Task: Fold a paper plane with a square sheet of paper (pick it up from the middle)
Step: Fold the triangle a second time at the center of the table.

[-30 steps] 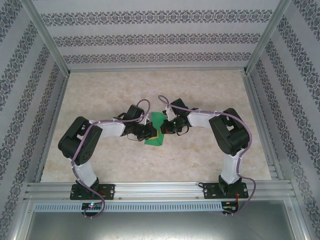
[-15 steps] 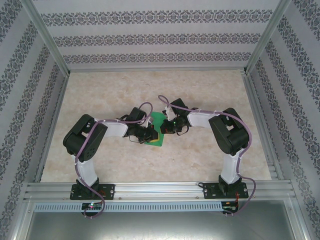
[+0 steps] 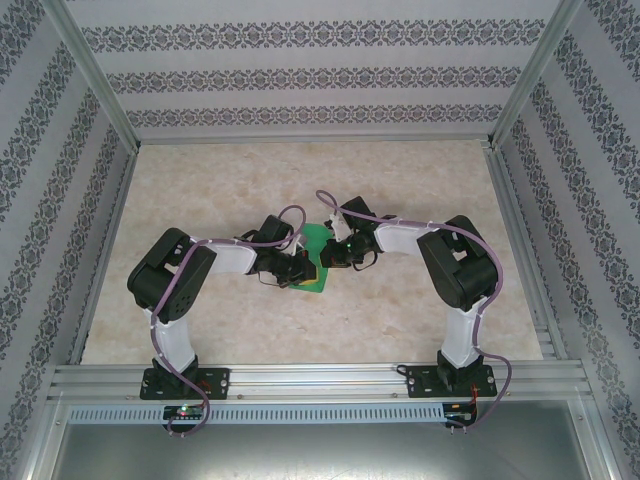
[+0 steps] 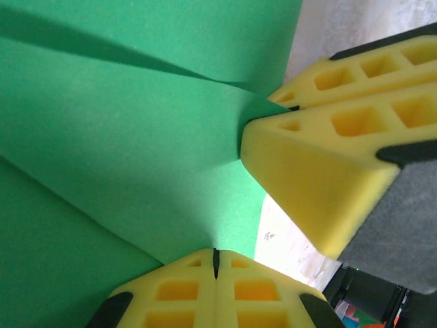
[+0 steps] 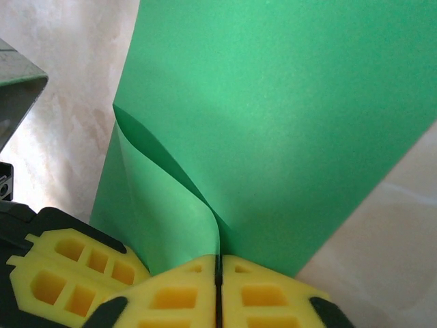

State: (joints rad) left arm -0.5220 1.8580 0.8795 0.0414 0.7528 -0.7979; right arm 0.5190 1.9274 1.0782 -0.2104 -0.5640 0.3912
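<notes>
The square sheet of paper (image 3: 317,238) is bright green and lies bent under both grippers on the middle of the table. My left gripper (image 3: 304,269) is shut on its near part; in the left wrist view the sheet (image 4: 123,157) runs into the closed yellow pads (image 4: 184,290). My right gripper (image 3: 327,254) is shut on a curled fold of the sheet (image 5: 273,123), which slips in between its pads (image 5: 266,297). The two grippers stand almost tip to tip. The right gripper's fingers (image 4: 321,164) show in the left wrist view, and the left gripper's fingers (image 5: 68,273) in the right wrist view.
The marbled beige table (image 3: 200,200) lies under the sheet. Patterned walls (image 3: 320,75) close in the back and both sides. An aluminium rail (image 3: 320,378) runs along the near edge, where both arm bases are bolted.
The left arm has shifted right and its gripper has lowered the near part of the sheet slightly. The right arm has hardly moved.
</notes>
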